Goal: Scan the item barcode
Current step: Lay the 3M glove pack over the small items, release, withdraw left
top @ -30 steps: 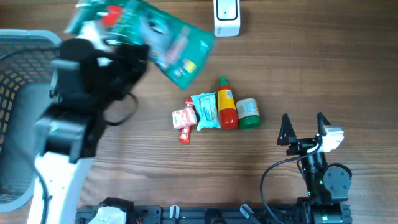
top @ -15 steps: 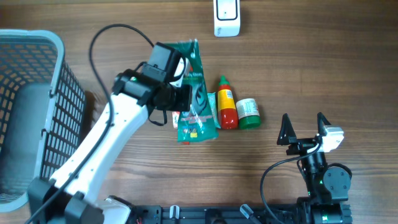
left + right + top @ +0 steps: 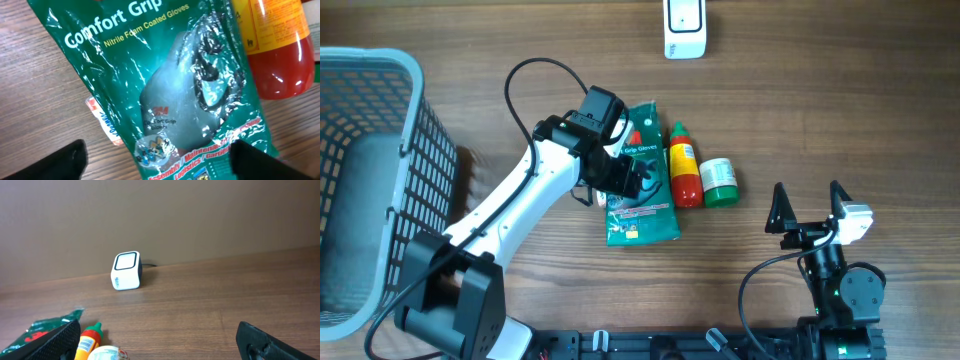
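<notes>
Overhead, left edge: grey-blue plastic mesh basket (image 3: 382,62), standing on the table.

Left gripper (image 3: 626,180) hangs over the glove packet (image 3: 645,200). In the left wrist view the left gripper (image 3: 165,162) has its two dark fingertips spread to opposite lower corners, jaws wide and empty, with the glove packet (image 3: 165,95) lying flat below them.

The packet is green with its printed face up; "Comfort Grip" and "Nitrile Foam Coated Gloves" are legible. Its long axis runs from the far edge of the table to the near edge, almost square to them. The header end points away toward the barcode scanner (image 3: 685,28), and the end with a small pale label points to the near edge. No barcode can be made out.

A red-and-white sachet (image 3: 102,120) pokes out from under the packet's left edge.

A sauce bottle (image 3: 683,172) lies touching the packet's right edge and parallel to it, green cap pointing to the far edge. A green-lidded jar (image 3: 720,183) lies on its side just beside the bottle.

Right gripper (image 3: 807,196) sits well apart from the items, jaws wide and empty. Its own view shows the barcode scanner (image 3: 126,271) ahead of it.

Surface: brown wood-grain table (image 3: 840,90). Behind it: a plain brownish wall (image 3: 210,215).
</notes>
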You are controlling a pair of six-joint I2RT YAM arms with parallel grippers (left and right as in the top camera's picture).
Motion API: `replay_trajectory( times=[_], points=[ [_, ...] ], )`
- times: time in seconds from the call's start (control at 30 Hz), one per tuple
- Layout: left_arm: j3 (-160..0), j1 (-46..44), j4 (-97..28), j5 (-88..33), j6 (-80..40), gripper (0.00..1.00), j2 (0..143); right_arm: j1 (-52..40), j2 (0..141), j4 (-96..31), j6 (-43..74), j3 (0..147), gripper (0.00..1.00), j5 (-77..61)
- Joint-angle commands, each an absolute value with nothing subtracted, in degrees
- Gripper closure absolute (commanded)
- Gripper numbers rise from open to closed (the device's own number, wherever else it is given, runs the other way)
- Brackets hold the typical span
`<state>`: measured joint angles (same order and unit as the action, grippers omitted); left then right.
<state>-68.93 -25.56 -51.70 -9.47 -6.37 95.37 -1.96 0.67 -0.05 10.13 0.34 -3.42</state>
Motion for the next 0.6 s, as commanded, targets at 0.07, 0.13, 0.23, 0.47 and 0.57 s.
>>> replay_trajectory(
  times=[0.07,0.13,0.23,0.47,0.57],
  points=[
    [-68.75,-25.61,-50.37,-6.94,-7.16,0.0,94.08,-2.07,0.27,0.08,9.13,0.3,0.0,-3.95],
    [-68.82,-25.61,-46.78,-6.94,-9.65,0.0,91.59,-2.07,0.27,0.08,9.13,0.3,0.0,-3.97],
    [-69.32,-25.61,-39.07,-6.92,-9.89,0.0,86.39,-2.07,0.27,0.08,9.1,0.3,0.0,-3.95],
    [-72.25,-25.61,-24.91,12.82,-9.8,0.0,73.45,-2.07,0.27,0.08,9.13,0.3,0.0,-3.95],
    [-72.25,-24.93,-18.57,24.56,-9.23,0.0,66.19,-2.07,0.27,0.08,9.13,0.3,0.0,-3.95]
  ],
)
